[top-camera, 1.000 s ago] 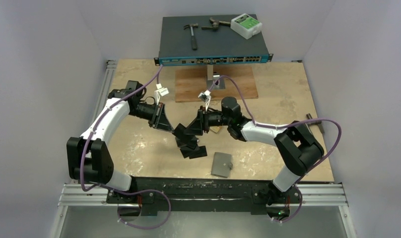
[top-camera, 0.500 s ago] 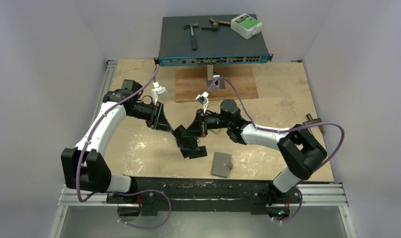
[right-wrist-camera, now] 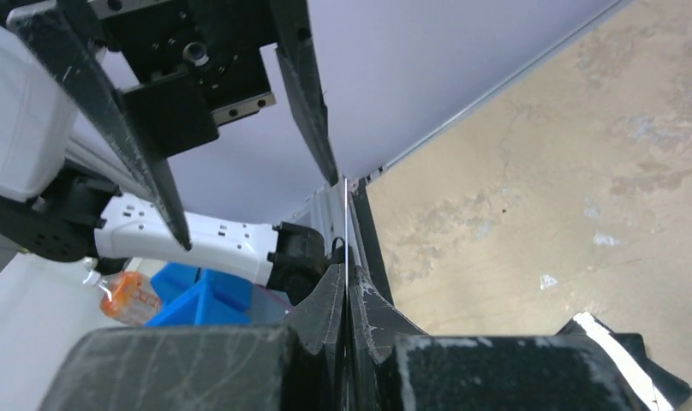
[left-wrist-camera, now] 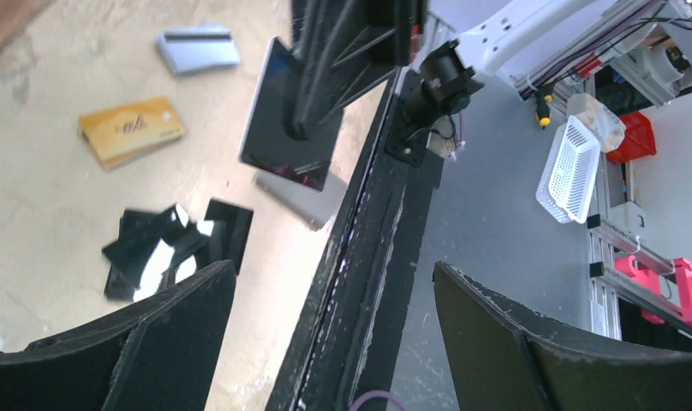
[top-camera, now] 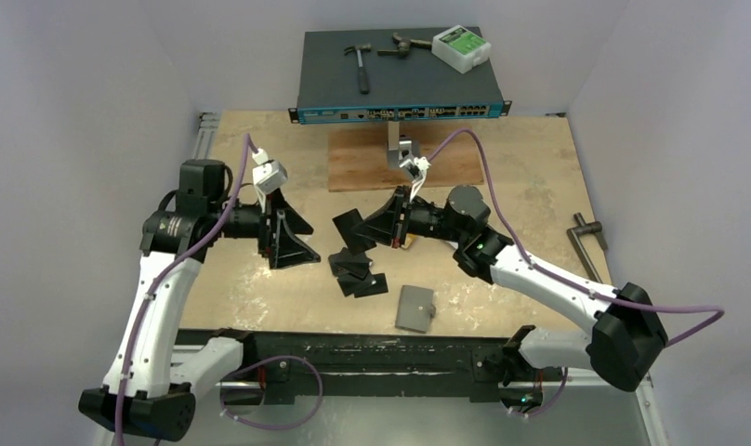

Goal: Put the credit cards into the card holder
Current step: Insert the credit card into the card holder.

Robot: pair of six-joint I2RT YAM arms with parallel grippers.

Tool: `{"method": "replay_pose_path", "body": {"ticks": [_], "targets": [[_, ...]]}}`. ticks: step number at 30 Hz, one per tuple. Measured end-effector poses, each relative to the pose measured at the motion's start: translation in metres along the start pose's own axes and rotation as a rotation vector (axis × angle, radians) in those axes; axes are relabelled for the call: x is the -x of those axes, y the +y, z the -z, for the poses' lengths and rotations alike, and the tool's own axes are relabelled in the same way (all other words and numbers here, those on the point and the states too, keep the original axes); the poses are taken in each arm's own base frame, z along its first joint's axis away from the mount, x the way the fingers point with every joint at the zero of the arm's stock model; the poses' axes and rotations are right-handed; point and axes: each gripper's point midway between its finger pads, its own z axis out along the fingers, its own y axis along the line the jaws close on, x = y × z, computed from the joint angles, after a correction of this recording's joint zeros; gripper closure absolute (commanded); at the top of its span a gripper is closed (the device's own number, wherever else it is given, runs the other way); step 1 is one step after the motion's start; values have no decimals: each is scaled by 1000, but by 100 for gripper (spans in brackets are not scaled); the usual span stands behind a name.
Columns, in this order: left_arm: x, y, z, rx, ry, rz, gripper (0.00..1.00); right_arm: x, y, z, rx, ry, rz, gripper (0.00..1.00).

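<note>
Card: thin dark rectangular card point(left-wrist-camera: 278, 128), on edge, held off the worktop beyond and left of flat grey card holder point(top-camera: 415, 308); long edge faces left end effector point(left-wrist-camera: 334, 274).
Right arm: right end effector point(right-wrist-camera: 346, 291) clamped on the card.
Left arm: fingers apart, empty.

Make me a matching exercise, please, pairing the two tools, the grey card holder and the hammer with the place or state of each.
Things:
1. left tool
2. right tool
3. grey card holder
4. hammer

Places or states:
A. on top of the network switch at the back
B. shut on a thin dark card
C. open, holding nothing
D. lying flat on the table near its front edge

Pairs: 1-C, 2-B, 3-D, 4-A
</note>
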Motion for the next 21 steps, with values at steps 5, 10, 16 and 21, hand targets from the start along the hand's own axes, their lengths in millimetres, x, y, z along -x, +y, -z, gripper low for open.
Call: {"method": "replay_pose_path", "body": {"ticks": [5,10,16,21], "targets": [[7,-29,-2,-83,-44,-83,15,8,21,-6,0,-56,5,100],[5,-29,-16,-104,-57,-89,22,9,34,-16,-11,-89,-8,100],[-13,-13,-35,-6,2,-193,23,7,-11,2,-283,-98,-55,100],[-64,-3,-63,42,168,-352,23,-21,-55,48,-557,-73,-103,100]]}}
